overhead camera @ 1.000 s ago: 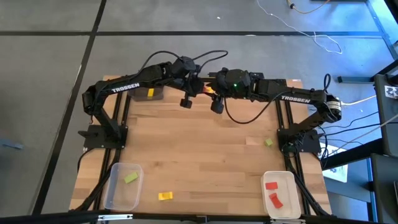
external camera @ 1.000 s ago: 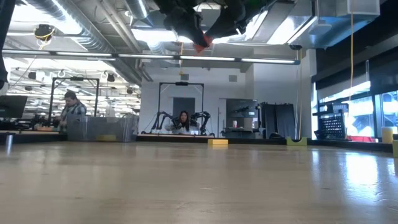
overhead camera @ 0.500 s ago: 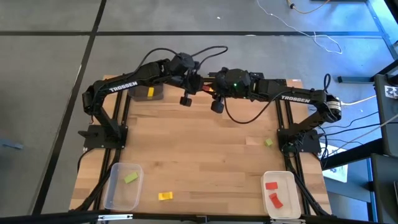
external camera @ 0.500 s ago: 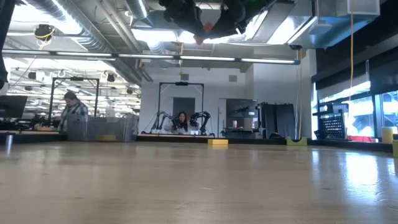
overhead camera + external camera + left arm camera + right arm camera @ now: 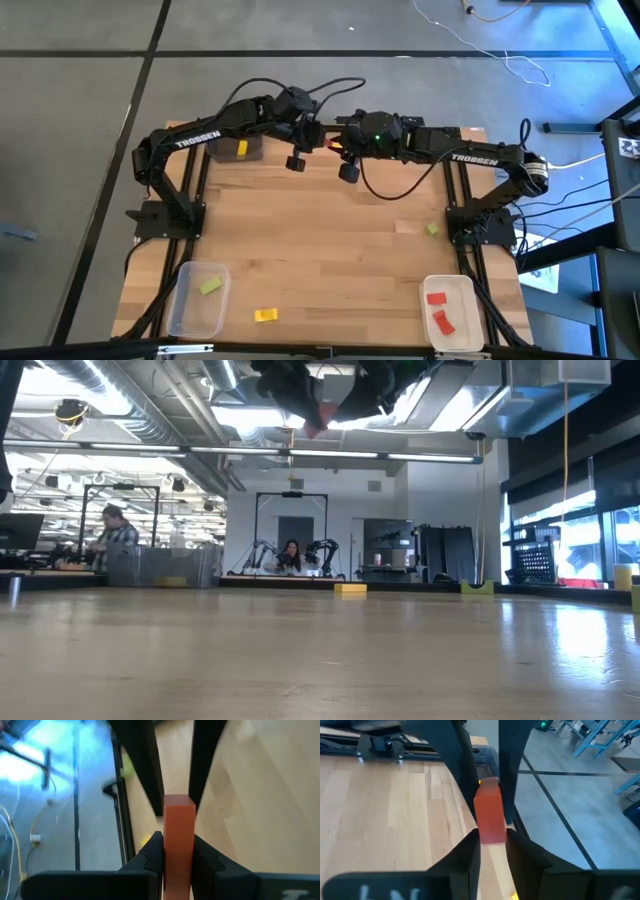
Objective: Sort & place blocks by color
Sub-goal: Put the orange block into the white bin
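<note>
Both arms meet in the air over the far edge of the counter [image 5: 320,230], end effectors facing each other with one red block [image 5: 331,143] between them. In the left wrist view the left end effector [image 5: 177,852] has its fingers [image 5: 151,852] pressed narrow on both sides of the red block [image 5: 178,840], which stands up lengthwise out of the grip; the other arm's two dark fingers stand on either side of the block's far end. In the right wrist view the right end effector [image 5: 492,845] is also narrow, with its fingers [image 5: 465,855] around the same block [image 5: 488,815] but not yet closed on it, so only the left holds it. The low view shows the pair high above the counter, a spot of red [image 5: 316,426] at the join.

At the far left corner a dark bin [image 5: 240,150] holds a yellow block [image 5: 242,150]. At the near left a clear bin [image 5: 180,300] holds a green block [image 5: 209,286], and another yellow block [image 5: 265,315] lies on the counter just beside that bin. At the near right a white bin [image 5: 465,300] holds two red blocks [image 5: 440,310]. A second green block [image 5: 432,229] lies on the counter near the right arm's base.

People show in the room beyond, well back from the counter [image 5: 320,650]
</note>
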